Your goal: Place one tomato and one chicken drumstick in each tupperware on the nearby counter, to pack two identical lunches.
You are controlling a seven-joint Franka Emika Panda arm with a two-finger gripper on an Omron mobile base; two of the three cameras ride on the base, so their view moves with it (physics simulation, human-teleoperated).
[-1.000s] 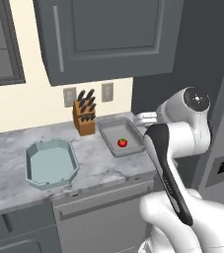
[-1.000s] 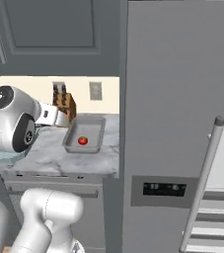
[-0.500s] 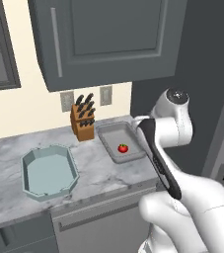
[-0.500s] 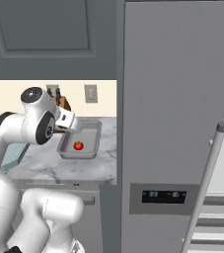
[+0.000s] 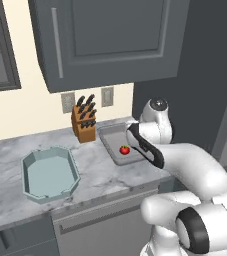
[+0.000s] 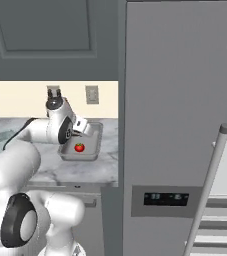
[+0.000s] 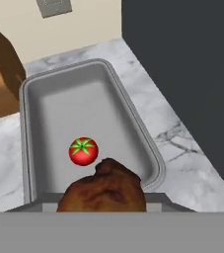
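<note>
Hand view: pincer [image 6: 80, 128] clamped with fingers wide apart on a chicken drumstick [image 7: 103, 191], carried over the near end of the grey tupperware [image 7: 40, 106]. Drumstick: judged light, lumpy, probably greasy; best taken across its thick middle. One tomato [image 7: 83, 150] lies inside the grey tupperware: round, smooth, apt to roll. Blue-green tupperware [image 5: 50, 173] stands apart on the table [image 5: 105, 175]; knife block [image 5: 84, 120] behind.
</note>
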